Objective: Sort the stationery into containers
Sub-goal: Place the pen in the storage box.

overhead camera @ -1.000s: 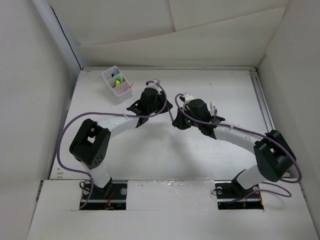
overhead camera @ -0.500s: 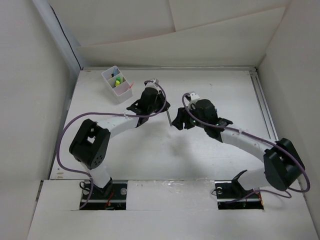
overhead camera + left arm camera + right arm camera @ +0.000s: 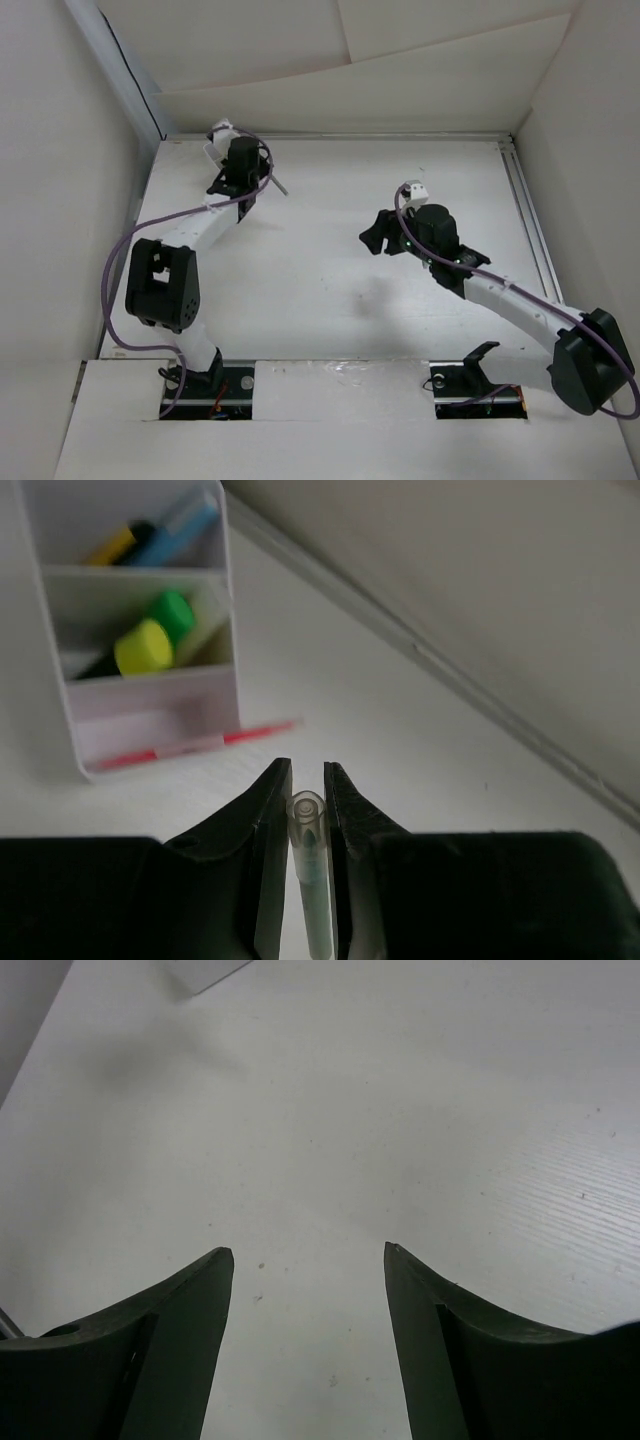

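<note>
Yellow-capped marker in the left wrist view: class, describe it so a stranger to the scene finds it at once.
Find the white divided tray at the upper left of the view. Look in its middle compartment, behind the one holding the thin pink pen. The yellow-capped marker lies there beside a green cap; its cap is bright yellow and nearer the camera.

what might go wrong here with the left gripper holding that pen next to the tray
The left gripper pinches the thin clear pen on a narrow contact, so it might swivel or slip on the way. The red pen sticks out past the side of the tray, close ahead; a low approach may knock it out or shove the tray.
</note>
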Robot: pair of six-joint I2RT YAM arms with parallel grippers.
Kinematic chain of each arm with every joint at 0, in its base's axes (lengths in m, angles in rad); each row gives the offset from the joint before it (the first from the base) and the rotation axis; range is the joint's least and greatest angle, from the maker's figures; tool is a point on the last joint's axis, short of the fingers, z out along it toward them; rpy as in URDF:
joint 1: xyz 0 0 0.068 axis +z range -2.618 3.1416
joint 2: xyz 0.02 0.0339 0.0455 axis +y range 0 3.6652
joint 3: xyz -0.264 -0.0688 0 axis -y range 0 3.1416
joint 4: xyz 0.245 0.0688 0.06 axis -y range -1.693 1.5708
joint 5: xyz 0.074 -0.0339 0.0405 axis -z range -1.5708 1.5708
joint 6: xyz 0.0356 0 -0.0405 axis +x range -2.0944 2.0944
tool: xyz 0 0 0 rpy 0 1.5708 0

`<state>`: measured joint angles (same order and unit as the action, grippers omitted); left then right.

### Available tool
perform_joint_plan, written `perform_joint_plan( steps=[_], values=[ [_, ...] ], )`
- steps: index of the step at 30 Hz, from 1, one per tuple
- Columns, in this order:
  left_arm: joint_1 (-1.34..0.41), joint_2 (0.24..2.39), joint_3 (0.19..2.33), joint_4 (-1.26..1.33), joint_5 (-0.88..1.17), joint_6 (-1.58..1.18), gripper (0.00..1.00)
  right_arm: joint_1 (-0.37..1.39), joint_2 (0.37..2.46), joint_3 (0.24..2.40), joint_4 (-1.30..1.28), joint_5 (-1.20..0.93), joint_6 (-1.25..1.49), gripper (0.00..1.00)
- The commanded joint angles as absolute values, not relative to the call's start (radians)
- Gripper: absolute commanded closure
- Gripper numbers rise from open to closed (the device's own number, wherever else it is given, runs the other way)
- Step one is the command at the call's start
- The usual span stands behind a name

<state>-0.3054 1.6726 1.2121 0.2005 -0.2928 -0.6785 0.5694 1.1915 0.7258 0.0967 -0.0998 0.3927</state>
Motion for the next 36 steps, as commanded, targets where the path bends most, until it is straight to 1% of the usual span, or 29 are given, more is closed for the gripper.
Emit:
perform_joint_plan(
  steps=[1, 3, 4, 11, 18, 22, 36],
  values=[
    [-0.261, 1.693, 1.38, 0.152, -0.47, -0.663, 1.0, 0.554, 1.15, 0.715, 0.155, -0.037, 0.416, 0.32],
    [-0.239, 1.739, 1.44, 0.103, -0.529, -0.591, 1.0, 0.554, 1.15, 0.715, 0.155, -0.054, 0.416, 0.34],
    [-0.239, 1.75, 1.462, 0.103, -0.588, -0.562, 1.0, 0.545, 1.141, 0.715, 0.155, -0.066, 0.416, 0.34],
    [-0.239, 1.847, 1.588, 0.132, -0.745, -0.359, 1.0, 0.545, 1.13, 0.706, 0.155, -0.064, 0.416, 0.35],
    [-0.239, 1.905, 1.578, 0.254, -0.816, -0.23, 1.0, 0.545, 1.14, 0.706, 0.155, -0.064, 0.416, 0.35],
    [-0.249, 1.933, 1.522, 0.342, -0.836, -0.163, 1.0, 0.545, 1.14, 0.715, 0.155, -0.052, 0.416, 0.35],
    [-0.278, 2.003, 1.462, 0.471, -0.828, -0.141, 1.0, 0.545, 1.163, 0.715, 0.155, -0.04, 0.407, 0.36]
  ],
)
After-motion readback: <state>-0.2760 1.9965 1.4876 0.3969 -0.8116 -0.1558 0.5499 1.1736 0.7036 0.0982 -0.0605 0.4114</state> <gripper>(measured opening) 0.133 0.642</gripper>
